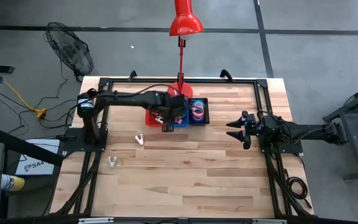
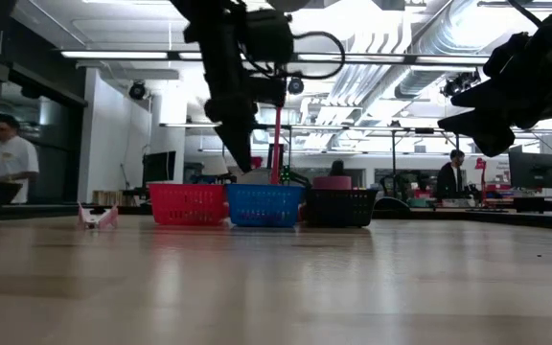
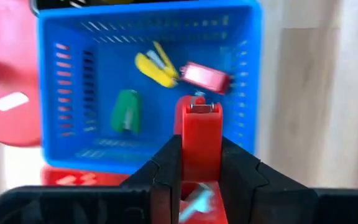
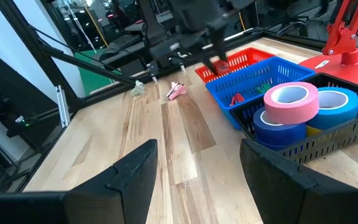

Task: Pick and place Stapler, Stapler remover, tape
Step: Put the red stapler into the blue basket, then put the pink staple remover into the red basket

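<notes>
My left gripper (image 3: 201,155) hangs over the blue bin (image 3: 48,93) and is shut on a red stapler (image 3: 202,127). Yellow, green and pink staplers lie on that bin's floor. In the black bin (image 4: 347,134) sit the tape rolls, among them a pink one (image 4: 291,99) and a blue one (image 4: 337,102). Two staple removers lie on the table, one pink (image 4: 178,90) and one pale (image 4: 138,89); they also show in the high view (image 1: 140,138) (image 1: 112,162). My right gripper (image 1: 236,129) waits open near the table's right side. My left gripper pinches the red stapler's body (image 3: 202,146) between its two fingers (image 3: 166,168). It comes from above, pointing down, with the fingers lying along the stapler. The stapler's metal-tipped end (image 3: 202,109) sticks out past the fingertips. It is lifted clear above the blue bin.
Three bins stand in a row near the table's far edge: red (image 2: 188,203), blue (image 2: 264,204) and black (image 2: 340,206). A red desk lamp (image 1: 182,37) rises behind them; its base (image 3: 5,93) is beside the blue bin. Bare wood lies on the near half (image 1: 191,180).
</notes>
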Motion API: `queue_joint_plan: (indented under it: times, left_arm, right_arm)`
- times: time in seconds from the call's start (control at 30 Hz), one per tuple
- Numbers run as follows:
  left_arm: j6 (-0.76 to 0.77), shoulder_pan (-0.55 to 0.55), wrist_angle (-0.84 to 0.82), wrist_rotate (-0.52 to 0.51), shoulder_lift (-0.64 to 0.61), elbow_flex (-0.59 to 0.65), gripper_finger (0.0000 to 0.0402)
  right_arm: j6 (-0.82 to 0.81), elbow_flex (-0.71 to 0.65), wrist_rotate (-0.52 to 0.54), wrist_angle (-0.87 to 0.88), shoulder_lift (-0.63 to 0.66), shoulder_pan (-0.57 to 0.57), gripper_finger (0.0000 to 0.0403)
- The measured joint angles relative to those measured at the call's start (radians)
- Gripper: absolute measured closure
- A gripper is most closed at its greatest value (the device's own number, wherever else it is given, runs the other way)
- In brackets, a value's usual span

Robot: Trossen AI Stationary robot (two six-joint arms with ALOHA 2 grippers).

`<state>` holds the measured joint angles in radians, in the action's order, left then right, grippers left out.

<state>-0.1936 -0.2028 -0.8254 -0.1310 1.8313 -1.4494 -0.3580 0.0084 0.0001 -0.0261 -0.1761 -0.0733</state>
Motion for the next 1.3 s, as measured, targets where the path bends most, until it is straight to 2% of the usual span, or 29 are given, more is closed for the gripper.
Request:
queue_joint_plan:
  times: [0.27, 0.7, 1.1, 1.3]
  left_arm:
    - [-0.173, -0.048, -0.030, -0.052, 0.098, -0.095, 0.0330]
    - [-0.350, -0.066, -0.036, -0.059, 0.183, -0.124, 0.0328]
    - [-0.460, -0.066, -0.015, -0.070, 0.183, -0.124, 0.0242]
    - [-0.483, -0.058, -0.078, -0.070, 0.153, -0.122, 0.0215]
  right_arm:
    - [0.000, 0.000, 0.000, 0.000, 0.000, 0.000, 0.0182]
    - [0.000, 0.000, 0.000, 0.000, -0.001, 0.000, 0.0182]
    - [0.000, 0.000, 0.000, 0.000, -0.001, 0.000, 0.0182]
    - [0.000, 0.000, 0.000, 0.000, -0.001, 0.000, 0.0182]
